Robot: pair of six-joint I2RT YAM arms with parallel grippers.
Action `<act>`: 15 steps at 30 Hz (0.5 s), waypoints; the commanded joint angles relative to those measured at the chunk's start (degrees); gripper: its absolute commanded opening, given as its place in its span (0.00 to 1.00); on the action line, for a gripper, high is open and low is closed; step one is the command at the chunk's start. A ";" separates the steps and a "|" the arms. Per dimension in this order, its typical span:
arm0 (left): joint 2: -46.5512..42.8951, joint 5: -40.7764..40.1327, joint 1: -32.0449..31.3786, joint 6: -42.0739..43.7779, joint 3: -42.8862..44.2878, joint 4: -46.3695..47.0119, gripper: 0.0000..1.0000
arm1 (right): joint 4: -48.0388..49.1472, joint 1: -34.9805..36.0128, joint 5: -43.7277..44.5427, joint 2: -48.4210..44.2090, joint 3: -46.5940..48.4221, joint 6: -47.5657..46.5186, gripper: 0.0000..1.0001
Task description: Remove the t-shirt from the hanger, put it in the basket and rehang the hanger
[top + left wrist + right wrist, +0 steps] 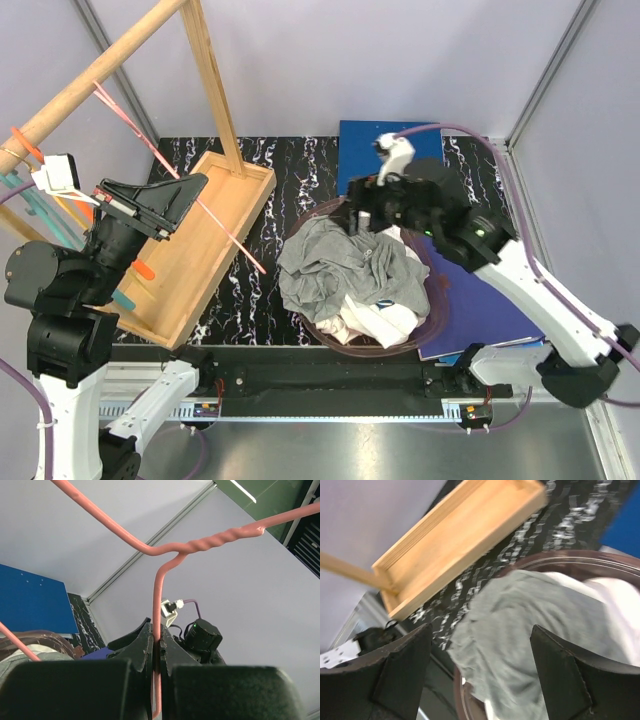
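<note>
Left pincer point(156, 652): pressed together on the lower stem of the thin pink wire hanger point(200, 545), raised at the left above the tray.
Pink wire hanger: bare wire, twisted neck visible in the left wrist view, one long leg slanting down to the right across the tray.
Shallow light wooden tray point(200, 250): tilted, left of centre on the black white-veined marble table point(290, 160).
Crumpled grey t-shirt point(340, 265): off the hanger, well apart from it, heaped in the round dark brown basin point(560, 560) at centre.
White cloth point(385, 318): under the t-shirt, at the basin's near side.
Right pincer point(485, 680): spread wide, pointing more sideways than down, above the t-shirt's far edge, gripping nothing.
Flat blue board point(365, 150): under and behind the basin, to the right.
</note>
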 commanded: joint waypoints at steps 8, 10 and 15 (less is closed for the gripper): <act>0.16 -0.12 0.24 0.32 0.35 0.65 0.00 | 14.54 5.56 -10.44 19.97 -1.34 2.23 0.41; 0.25 0.05 0.24 0.15 0.34 0.56 0.00 | 16.90 5.56 -9.11 21.57 -3.54 0.83 0.24; 0.86 -0.56 0.24 -0.38 -0.53 -0.49 0.00 | 21.66 5.91 -8.59 27.02 -12.94 -0.23 0.17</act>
